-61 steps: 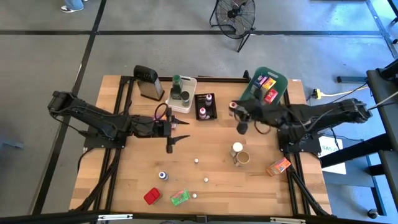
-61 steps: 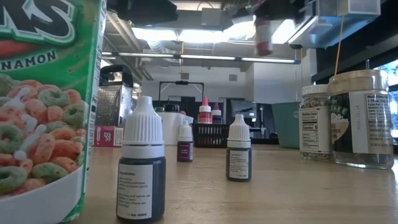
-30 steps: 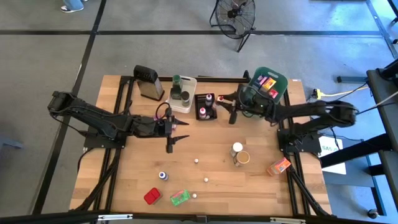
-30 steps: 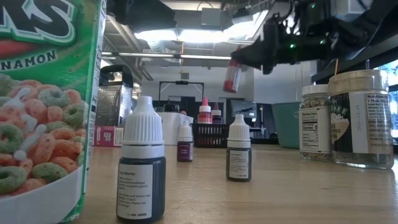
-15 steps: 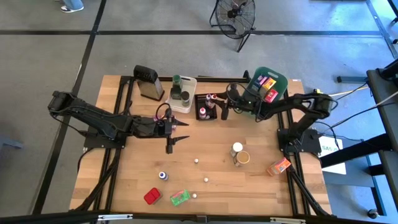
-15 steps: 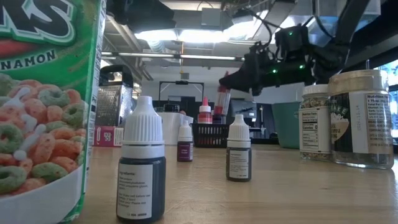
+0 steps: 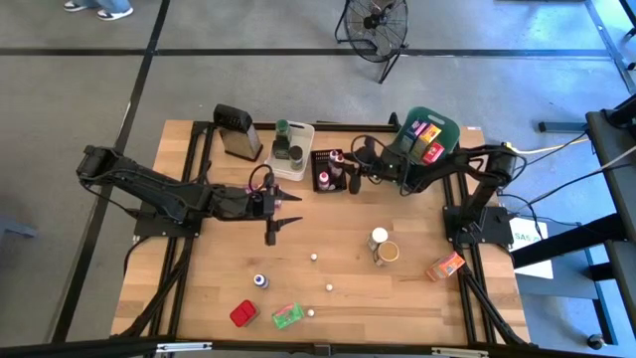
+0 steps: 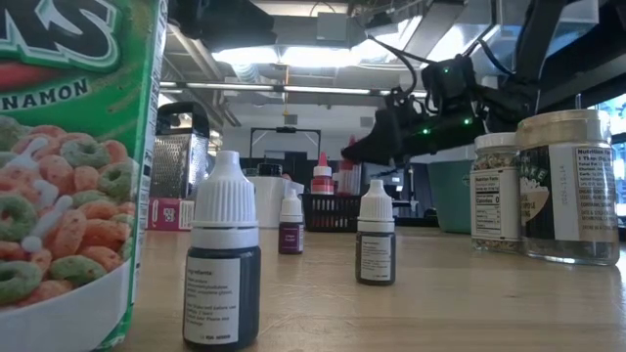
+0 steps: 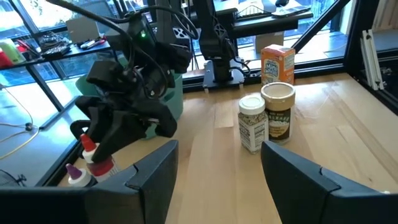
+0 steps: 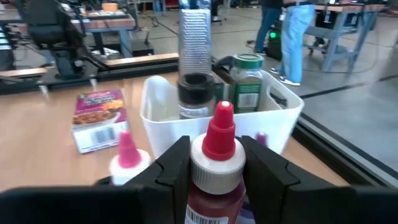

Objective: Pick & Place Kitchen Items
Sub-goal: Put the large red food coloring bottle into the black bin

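My right gripper (image 7: 355, 175) is over the right side of the black bin (image 7: 320, 169) at the table's far middle. It is shut on a small bottle of red liquid with a white collar and a red pointed cap (image 10: 217, 155). The left wrist view shows this bottle (image 9: 99, 165) beside a purple-capped one (image 9: 76, 178). A pink-capped bottle (image 10: 127, 152) stands in the bin too. My left gripper (image 7: 285, 214) waits open above the table's left middle, touching nothing. My right gripper pinches the bottle between its two fingers at the shoulder below the white collar (image 10: 214, 177). The fingers (image 10: 171, 165) lie about level, coming from the table's right side. The bottle stands nearly upright, cap up. Whether its base rests in the bin cannot be seen.
A white bin (image 7: 308, 134) with jars and a grey grater (image 7: 237, 131) stand at the far left. A teal bin (image 7: 449, 129) with packets is at the far right. Two jars (image 7: 381, 246), an orange packet (image 7: 445, 266), red (image 7: 242, 313) and green (image 7: 287, 315) packets and tiny bottles (image 7: 260, 281) are scattered nearer.
My right gripper has carried the red-capped bottle toward the table's left edge and down, from high above the middle right down to the black bin. The bottle has stayed cap up in the hold. The gripper has tipped a little further downward.
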You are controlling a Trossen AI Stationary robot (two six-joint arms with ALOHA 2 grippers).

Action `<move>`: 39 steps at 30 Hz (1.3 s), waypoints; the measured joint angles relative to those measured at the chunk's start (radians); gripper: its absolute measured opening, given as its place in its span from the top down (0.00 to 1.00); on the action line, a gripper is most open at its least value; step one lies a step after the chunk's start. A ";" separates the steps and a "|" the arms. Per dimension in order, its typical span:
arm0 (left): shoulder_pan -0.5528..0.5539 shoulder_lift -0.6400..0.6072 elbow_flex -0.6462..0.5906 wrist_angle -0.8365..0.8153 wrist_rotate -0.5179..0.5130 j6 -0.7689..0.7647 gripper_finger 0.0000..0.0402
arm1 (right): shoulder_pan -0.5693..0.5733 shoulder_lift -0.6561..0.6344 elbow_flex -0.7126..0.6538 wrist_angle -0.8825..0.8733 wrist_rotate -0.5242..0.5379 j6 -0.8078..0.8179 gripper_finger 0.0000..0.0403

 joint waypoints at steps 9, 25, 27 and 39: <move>0.016 0.000 0.000 0.000 0.000 -0.001 0.44 | -0.017 0.021 0.000 0.020 0.001 0.005 0.71; 0.016 0.000 0.000 0.000 0.000 0.001 0.44 | -0.002 0.021 0.002 0.008 0.001 0.003 0.71; 0.016 0.000 0.000 0.000 0.000 0.001 0.44 | 0.001 0.021 0.002 0.007 0.005 0.001 0.71; 0.016 0.000 0.000 0.001 0.000 0.001 0.44 | 0.004 0.096 0.031 0.011 0.009 -0.006 0.71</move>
